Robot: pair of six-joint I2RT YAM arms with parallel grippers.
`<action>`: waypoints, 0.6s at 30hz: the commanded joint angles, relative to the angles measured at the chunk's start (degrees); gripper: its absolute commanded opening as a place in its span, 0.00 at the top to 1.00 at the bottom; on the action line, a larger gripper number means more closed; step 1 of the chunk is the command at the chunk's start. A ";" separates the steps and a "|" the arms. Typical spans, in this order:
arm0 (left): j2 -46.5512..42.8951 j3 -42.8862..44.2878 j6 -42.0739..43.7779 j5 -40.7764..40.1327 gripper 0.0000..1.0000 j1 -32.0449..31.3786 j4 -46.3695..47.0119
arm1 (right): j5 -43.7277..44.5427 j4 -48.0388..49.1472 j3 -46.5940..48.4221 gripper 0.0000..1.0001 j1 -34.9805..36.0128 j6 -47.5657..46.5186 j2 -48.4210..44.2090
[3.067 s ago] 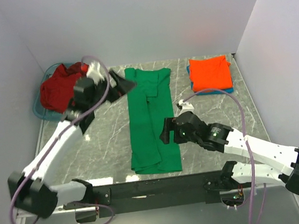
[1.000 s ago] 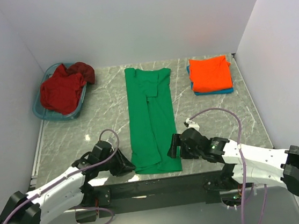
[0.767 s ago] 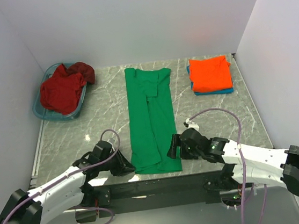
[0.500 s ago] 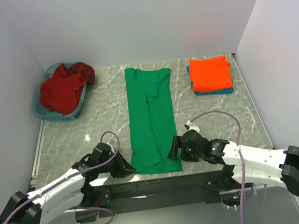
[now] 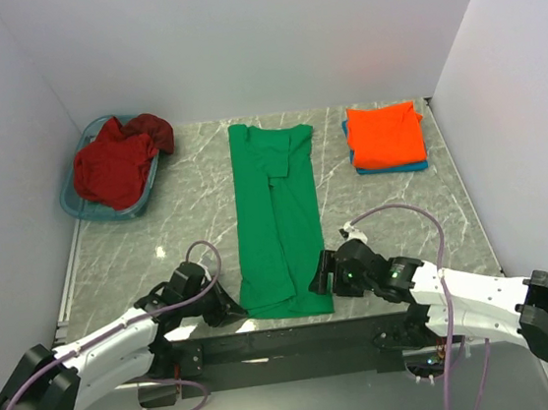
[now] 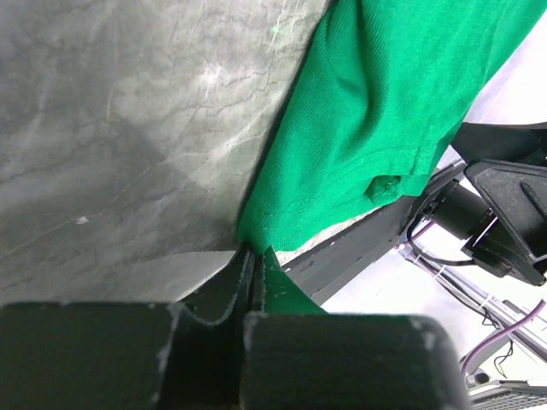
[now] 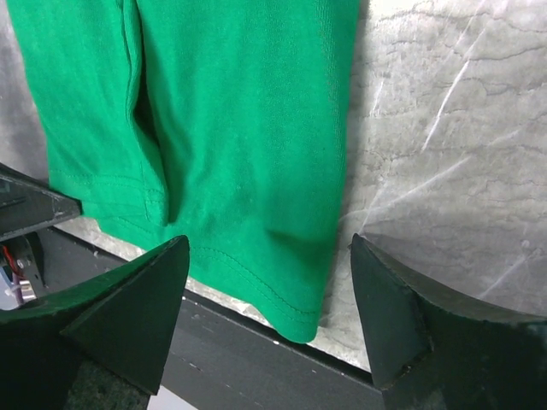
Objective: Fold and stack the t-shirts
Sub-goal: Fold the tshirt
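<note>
Top view, 12 = far wall. At 10 o'clock: basket (image 5: 72, 204) w/ dark red tee (image 5: 112, 169) heaped in it, unfolded, prob. waiting its turn.

At 7 o'clock: L claw (image 5: 228, 309) low on the table (image 5: 186, 215), clenched on the near-L hem corner of the green tee (image 5: 277, 214). Wrist view shows the 2 fingers (image 6: 224, 286) pressed together w/ green cloth nipped at the tips.

Centre: green tee lies as 1 long strip running 12 to 6, sleeves folded in, hem at the near edge. Laid lengthwise so each arm can take 1 hem corner and, I'd judge, carry it toward 12 for the next fold.

At 5 o'clock: R claw (image 5: 324, 276) released, jaws wide, straddling the near-R hem corner. Cloth sits btwn them, nothing held; can't tell if the pads touch it. Grip is 1-sided for now, so lifting before R closes would prob. skew the strip.

At 1 o'clock: orange tee (image 5: 385, 133) folded, stacked on blue tee (image 5: 391, 167), only a sliver showing. That's the finished pile, likely where green goes.
</note>
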 commanded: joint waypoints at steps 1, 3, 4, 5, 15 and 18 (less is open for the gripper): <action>-1.78 -0.01 0.85 -0.23 1.00 -0.28 -1.00 | -5.86 -3.91 -2.00 0.19 0.77 0.42 0.40; -2.57 -0.28 0.58 -0.05 1.00 -0.28 -1.18 | -7.27 -3.82 -2.09 0.23 0.95 0.07 0.49; -3.36 -0.36 0.50 0.12 1.00 -0.28 -1.10 | -8.49 -3.73 -2.09 0.24 1.04 -0.02 0.75; -3.71 -0.54 0.15 0.04 1.00 -0.28 -0.92 | -9.11 -3.82 -2.09 0.26 1.30 -0.19 0.93; -4.51 -0.72 -0.47 0.12 1.00 -0.28 0.92 | -10.79 -6.37 -0.16 0.38 2.88 -0.81 4.00; -4.25 -0.45 -0.47 0.12 1.00 -0.28 1.28 | -9.83 -6.19 0.37 0.49 2.97 -0.81 4.97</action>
